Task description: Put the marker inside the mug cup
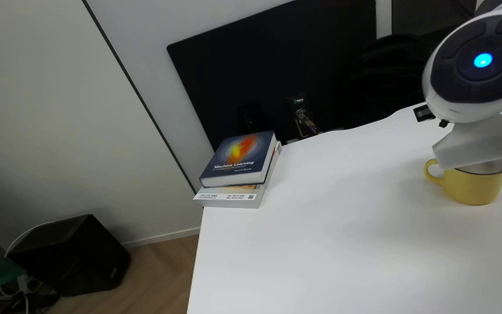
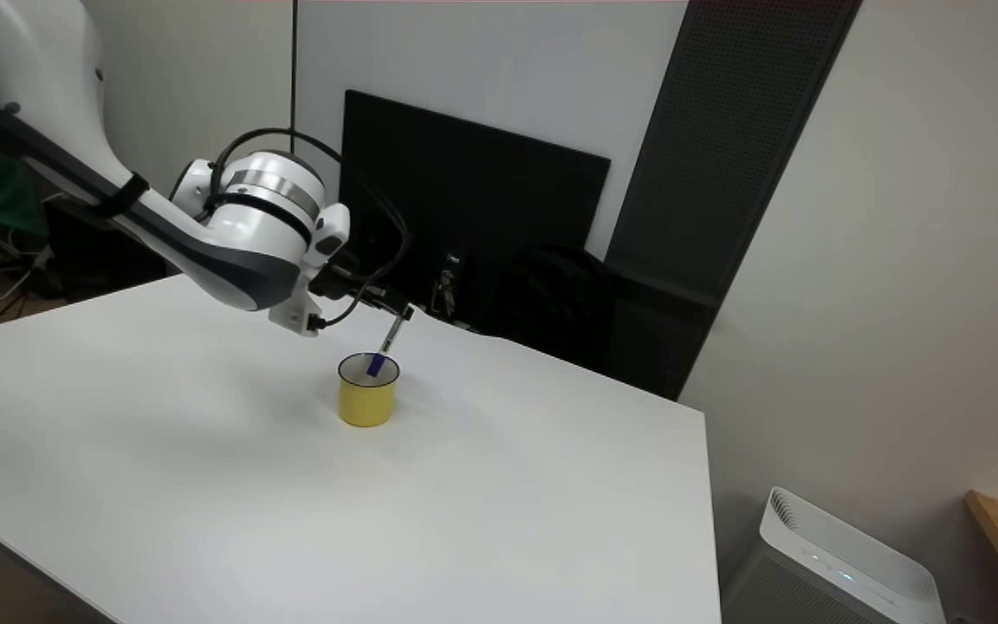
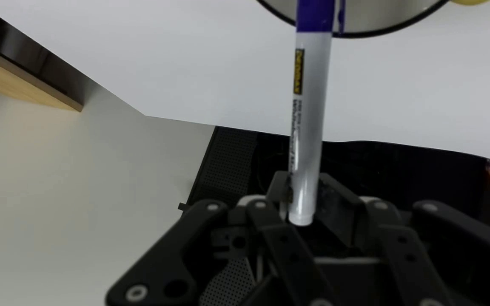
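- White along its barrel, the marker [image 3: 309, 114] is pinched between the fingertips of the claw [image 3: 303, 191], near the pen's pale end.
- In an exterior view it slants from the claw toward 7 o'clock, its blue-purple end over the opening of the yellow mug cup [image 2: 366, 405]; whether it dips below the rim cannot be told.
- In the wrist view the marker points to 12 o'clock, crossing the mug's dark rim.
- The mug stands upright on the white table [image 2: 508, 485]; in an exterior view its loop handle [image 1: 429, 175] faces 9 o'clock.
- Stacked books [image 1: 238, 159] lie at the table's edge, at the mug's 9 o'clock.
- From the books, a black panel [image 1: 273, 65] rises toward 1 o'clock; a black box [image 1: 72, 257] stands on the wood floor [image 1: 164, 279] at 8.
- In an exterior view a vented appliance [image 2: 863, 555] sits beyond the table, at the mug's 4 o'clock.
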Available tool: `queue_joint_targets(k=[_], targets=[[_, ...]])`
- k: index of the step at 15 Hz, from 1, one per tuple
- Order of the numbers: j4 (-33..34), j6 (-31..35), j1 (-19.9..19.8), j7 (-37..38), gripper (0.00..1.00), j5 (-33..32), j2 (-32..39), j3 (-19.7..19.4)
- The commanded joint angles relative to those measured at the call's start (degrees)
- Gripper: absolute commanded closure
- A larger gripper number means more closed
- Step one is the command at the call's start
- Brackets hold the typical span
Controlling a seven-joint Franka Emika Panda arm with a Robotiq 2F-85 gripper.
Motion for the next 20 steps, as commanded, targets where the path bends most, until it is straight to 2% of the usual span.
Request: queue_joint_targets(k=[1, 7, 10, 11, 13, 20], targets=[[-0.3, 2.1, 3.0, 5.7, 0.94, 1.0, 6.0, -2.5], [-2.4, 2.5, 4.5, 6.9, 0.94, 1.7, 6.7, -1.4], [-2.9, 1.9, 4.0, 6.3, 0.94, 1.8, 5.9, -0.2], [-3.1, 1.8, 3.6, 5.9, 0.52, 1.7, 5.4, 0.2], [-3.3, 1.3, 3.0, 5.1, 0.47, 1.6, 4.5, 0.8], [-4.2, 0.6, 1.6, 2.4, 0.01, 0.9, 0.8, 1.9]])
